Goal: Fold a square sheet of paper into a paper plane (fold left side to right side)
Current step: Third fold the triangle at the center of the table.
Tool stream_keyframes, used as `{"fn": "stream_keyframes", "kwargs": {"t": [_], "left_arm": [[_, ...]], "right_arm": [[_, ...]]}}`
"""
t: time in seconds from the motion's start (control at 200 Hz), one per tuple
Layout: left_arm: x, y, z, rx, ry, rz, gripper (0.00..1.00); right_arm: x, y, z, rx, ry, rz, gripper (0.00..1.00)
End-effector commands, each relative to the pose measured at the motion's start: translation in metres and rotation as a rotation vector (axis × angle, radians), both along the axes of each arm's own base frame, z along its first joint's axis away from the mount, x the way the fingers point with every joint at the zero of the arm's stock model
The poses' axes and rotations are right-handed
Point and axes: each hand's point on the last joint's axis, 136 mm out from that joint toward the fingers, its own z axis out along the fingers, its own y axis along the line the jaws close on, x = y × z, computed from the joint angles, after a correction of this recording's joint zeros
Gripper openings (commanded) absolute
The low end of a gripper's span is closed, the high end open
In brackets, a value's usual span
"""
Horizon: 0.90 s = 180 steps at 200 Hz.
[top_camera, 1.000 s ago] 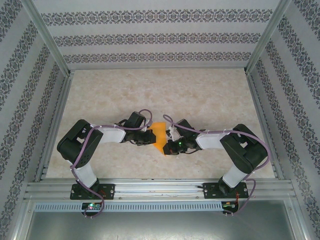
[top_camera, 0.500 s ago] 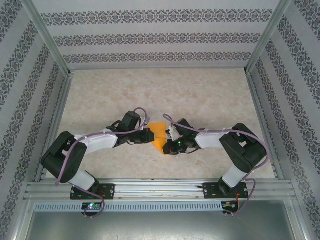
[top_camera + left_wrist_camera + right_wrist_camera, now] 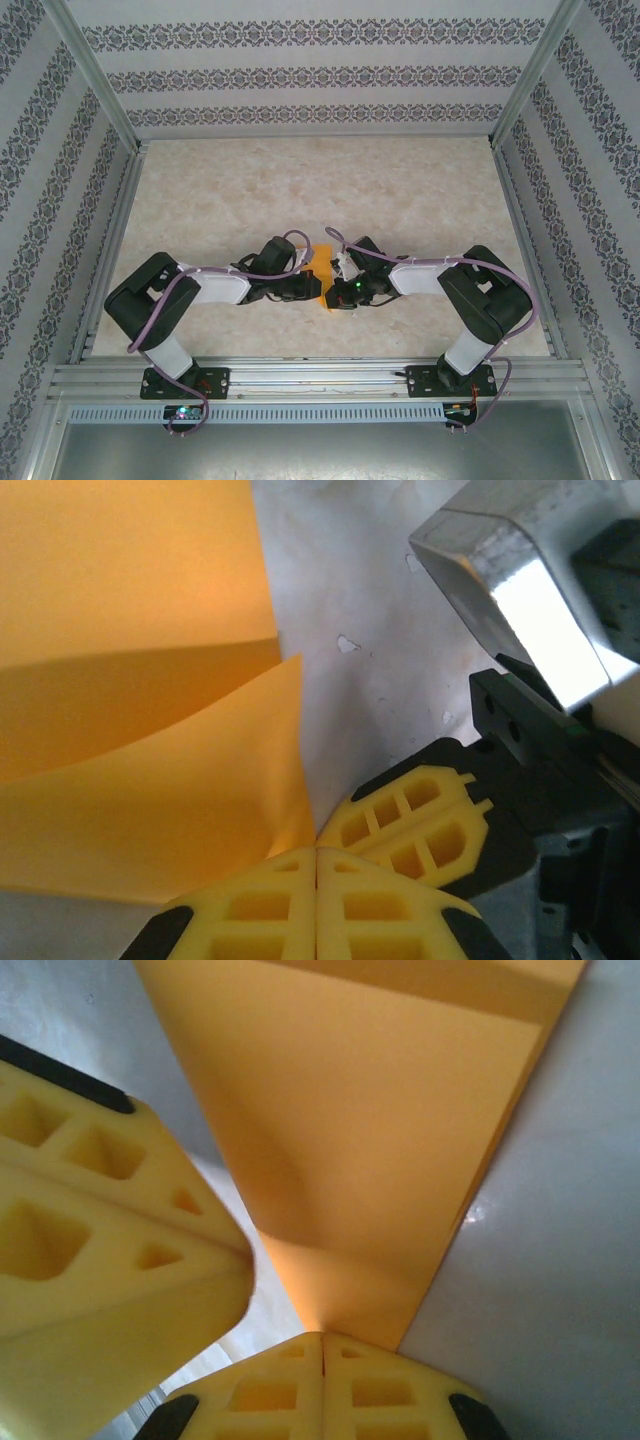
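Marbled table (image 3: 400,190), one orange paper sheet (image 3: 380,1120), left gripper (image 3: 317,855) and right gripper (image 3: 322,1340) both pinching it

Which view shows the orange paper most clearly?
The right wrist view: the orange paper is close, with both side edges and folded layers. The left wrist shows one edge and two layers. From the top, most of it is hidden.

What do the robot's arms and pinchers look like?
Both arms, the left arm and right arm, are black with white middle sections and looping purple cables. A small green light glows on the right wrist. The fingers are bright yellow blocks with hollow, waffle-like pockets, set in black holders.
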Motion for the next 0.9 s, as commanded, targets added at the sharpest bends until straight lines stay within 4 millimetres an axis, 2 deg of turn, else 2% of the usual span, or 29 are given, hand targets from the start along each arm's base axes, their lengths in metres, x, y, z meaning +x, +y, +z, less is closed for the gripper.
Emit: {"fn": "stream_keyframes", "kwargs": {"t": [0.0, 0.39, 0.659, 0.894], "left_arm": [[0.007, -0.01, 0.005, -0.042, -0.026, 0.005, 0.07], [0.009, 0.004, -0.027, 0.04, 0.033, 0.062, 0.07], [0.016, 0.026, -0.045, 0.085, 0.088, 0.131, 0.06], [0.03, 0.049, -0.048, 0.106, 0.088, 0.17, 0.06]], "right_arm": [[-0.021, -0.032, -0.041, -0.204, 0.087, -0.023, 0.0], [-0.024, -0.037, -0.042, -0.237, 0.101, -0.013, 0.0], [-0.028, -0.04, -0.044, -0.263, 0.111, 0.002, 0.0], [-0.03, -0.041, -0.044, -0.27, 0.113, 0.007, 0.0]]}}
